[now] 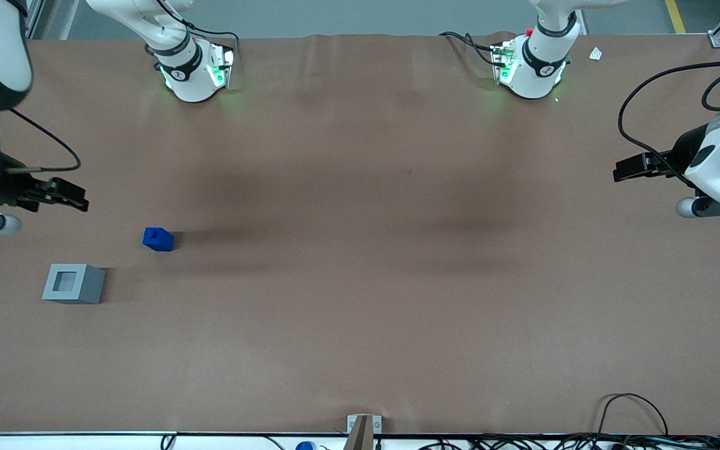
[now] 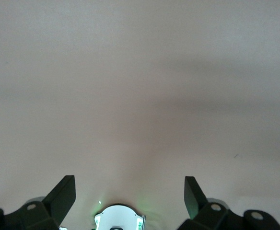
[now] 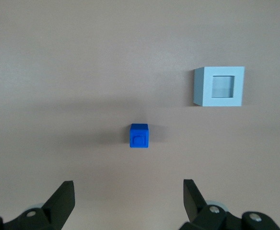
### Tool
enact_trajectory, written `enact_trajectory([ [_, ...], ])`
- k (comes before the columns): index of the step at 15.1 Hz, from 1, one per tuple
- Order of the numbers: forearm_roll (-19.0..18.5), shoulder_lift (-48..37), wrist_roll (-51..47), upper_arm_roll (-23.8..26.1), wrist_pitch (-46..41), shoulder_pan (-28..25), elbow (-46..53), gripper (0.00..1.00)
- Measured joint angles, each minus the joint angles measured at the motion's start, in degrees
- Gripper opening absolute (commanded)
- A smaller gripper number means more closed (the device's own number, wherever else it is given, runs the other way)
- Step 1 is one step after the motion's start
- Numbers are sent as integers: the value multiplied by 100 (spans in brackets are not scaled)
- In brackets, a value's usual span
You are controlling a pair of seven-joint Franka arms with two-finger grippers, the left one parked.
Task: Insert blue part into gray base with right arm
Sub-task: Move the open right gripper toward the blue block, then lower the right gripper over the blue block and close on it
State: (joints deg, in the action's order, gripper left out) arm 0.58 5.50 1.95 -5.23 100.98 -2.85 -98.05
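Note:
The blue part stands on the brown table with its square knob up; it also shows in the right wrist view. The gray base sits nearer the front camera than the blue part, apart from it, with its square recess facing up and empty; the right wrist view shows it too. My right gripper is open and empty above the table, farther from the front camera than the blue part and toward the working arm's end. In the right wrist view the gripper has both fingers spread wide, with bare table between them.
Two white arm bases stand at the table's edge farthest from the front camera. A small white scrap lies near the parked arm's base. Black cables and a metal bracket sit at the nearest edge.

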Motion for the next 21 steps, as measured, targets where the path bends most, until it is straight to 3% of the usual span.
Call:
enact_trajectory([
  [9,0,394,-3,-20,2403,6,-1936,100],
  [21,0,1550,-3,-8,3027,-2,-2016,86],
])
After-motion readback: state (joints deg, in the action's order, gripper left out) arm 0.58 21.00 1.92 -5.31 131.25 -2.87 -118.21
